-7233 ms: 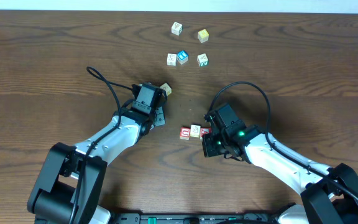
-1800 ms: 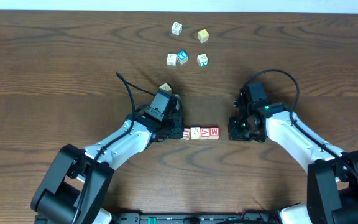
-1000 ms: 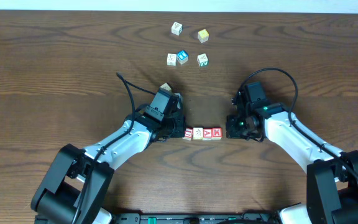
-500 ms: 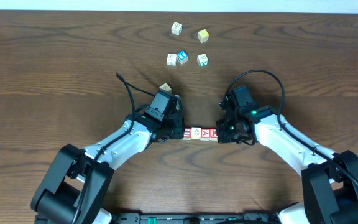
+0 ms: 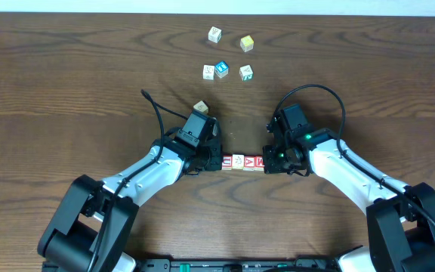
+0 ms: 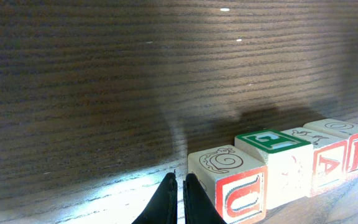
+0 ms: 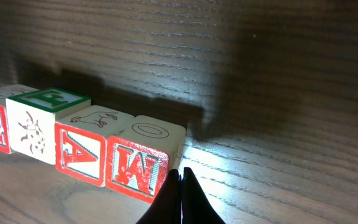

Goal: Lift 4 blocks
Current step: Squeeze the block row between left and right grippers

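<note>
fingers (image 6: 165,200) pressed together | just beside U block (image 6: 232,183) | four blocks (image 6: 284,171) in row

Painted wooden blocks (image 7: 82,146), matt grained wood table (image 5: 51,75)

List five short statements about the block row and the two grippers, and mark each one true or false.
1. The four blocks form one straight row. True.
2. The left gripper is wide open. False: it is shut, beside the U block.
3. The M block is the end nearest the right gripper. True.
4. The row hangs in the air. False: it rests on the table.
5. The row includes a blue-faced cube. False: the blue-faced cube sits apart, farther back.
</note>
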Action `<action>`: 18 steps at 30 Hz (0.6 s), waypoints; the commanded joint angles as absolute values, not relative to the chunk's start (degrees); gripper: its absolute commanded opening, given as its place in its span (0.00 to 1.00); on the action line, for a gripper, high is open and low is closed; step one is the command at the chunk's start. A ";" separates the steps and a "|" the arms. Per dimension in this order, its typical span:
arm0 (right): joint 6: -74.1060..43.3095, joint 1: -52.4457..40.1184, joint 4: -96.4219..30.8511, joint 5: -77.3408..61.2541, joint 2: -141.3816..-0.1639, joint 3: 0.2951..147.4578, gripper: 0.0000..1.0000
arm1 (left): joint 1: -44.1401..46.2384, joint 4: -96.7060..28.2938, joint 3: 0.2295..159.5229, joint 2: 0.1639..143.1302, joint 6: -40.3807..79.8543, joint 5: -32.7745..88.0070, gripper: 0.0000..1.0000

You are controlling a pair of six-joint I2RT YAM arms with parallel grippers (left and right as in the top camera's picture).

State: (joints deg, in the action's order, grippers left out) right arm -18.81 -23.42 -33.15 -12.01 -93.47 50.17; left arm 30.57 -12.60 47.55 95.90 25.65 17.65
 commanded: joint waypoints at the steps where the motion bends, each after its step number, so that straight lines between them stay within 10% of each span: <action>1: -18.37 -23.68 -32.95 -10.63 -92.73 49.89 0.01 | 30.61 -12.75 46.98 96.23 25.36 16.88 0.07; 18: -18.39 -23.73 -31.90 -7.35 -92.99 49.80 0.01 | 30.63 -12.58 46.98 96.23 25.32 14.28 0.07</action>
State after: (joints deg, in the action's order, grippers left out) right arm -18.81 -23.42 -32.16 -8.03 -93.47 50.17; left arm 30.57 -12.56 47.55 95.90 25.65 15.51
